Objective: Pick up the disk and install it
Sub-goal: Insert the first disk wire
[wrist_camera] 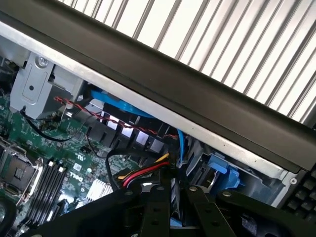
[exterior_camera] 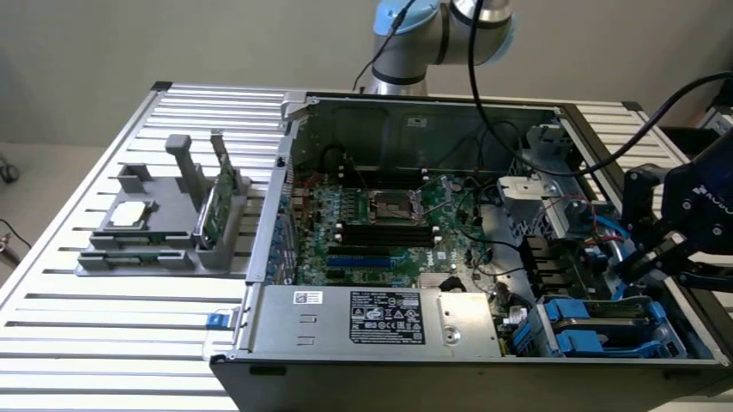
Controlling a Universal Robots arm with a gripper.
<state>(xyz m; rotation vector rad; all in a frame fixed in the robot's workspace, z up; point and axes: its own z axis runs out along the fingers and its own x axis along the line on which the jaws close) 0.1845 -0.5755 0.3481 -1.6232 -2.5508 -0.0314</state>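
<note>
Black two-finger gripper (exterior_camera: 641,262), jaw state not discernible, is poised beside blue-framed silver-grey disk (exterior_camera: 602,322) in open computer case (exterior_camera: 401,112); red-yellow cable bundle (wrist_camera: 143,173) could be snagged.

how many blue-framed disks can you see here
1: the disk lies in the bay in the computer case, at the exterior view's lower right, just below the gripper. Blue plastic under it may be a second carrier, mostly hidden.
</note>
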